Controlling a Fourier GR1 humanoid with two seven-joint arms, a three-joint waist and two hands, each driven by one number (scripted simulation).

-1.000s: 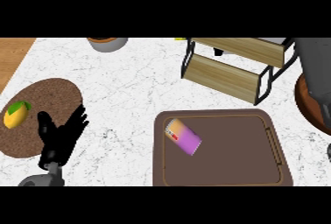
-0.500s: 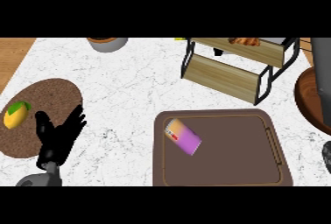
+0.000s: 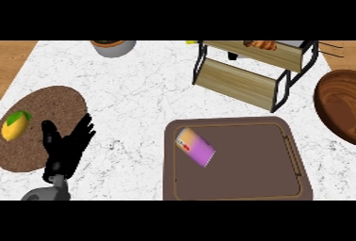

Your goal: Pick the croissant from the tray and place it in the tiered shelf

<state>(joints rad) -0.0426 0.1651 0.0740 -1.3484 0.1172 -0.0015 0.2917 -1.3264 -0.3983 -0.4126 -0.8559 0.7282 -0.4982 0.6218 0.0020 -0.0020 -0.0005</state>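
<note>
Left edge: a round brown mat [image 3: 42, 127] lies on the white marbled surface [image 3: 139, 94], its left rim cut off by the frame. A yellow-green fruit [image 3: 15, 125] sits on the mat's left part, exact kind not clear. Left hand [image 3: 65, 149] shows at the mat's lower right rim, fingers straight and spread, pointing up, released and grasping nothing; its grey forearm is mostly cut by the lower edge. Right hand does not show.

Top, left of centre: a grey pot [image 3: 113, 46], only its lower part visible, top cropped.

Lower centre: dark brown tray [image 3: 236, 188], near edge cut off. A purple packet [image 3: 195, 147] with an orange end lies tilted in the tray's upper left part.

Upper right: tiered shelf [image 3: 254, 75], black frame, wooden boards. The croissant [image 3: 261, 44] lies on the upper tier, partly cropped at the top, well apart from the tray.

Far right: a dark wooden bowl [image 3: 338, 108], right part out of frame.
</note>
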